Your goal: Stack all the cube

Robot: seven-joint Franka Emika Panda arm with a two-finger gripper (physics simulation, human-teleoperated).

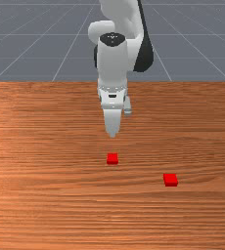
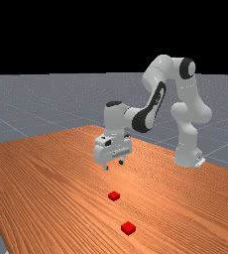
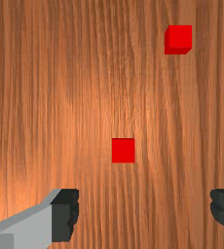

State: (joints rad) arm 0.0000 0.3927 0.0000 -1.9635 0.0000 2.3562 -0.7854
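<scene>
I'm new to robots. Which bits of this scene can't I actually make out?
- Undersides of the cube nearer the arm and the other cube: hidden in all views by the table beneath.
- Rest of the arm, front view: cut off by the top edge.
- Bases of the fingers, wrist view: cut off by the picture's edges.

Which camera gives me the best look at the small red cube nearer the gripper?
The wrist view: from above, the small red cube appears largest there, its square top uncovered. The front view shows it smaller, with its top and front face. The far view also shows it small, seen at an angle, with the gripper raised off the table.
</scene>
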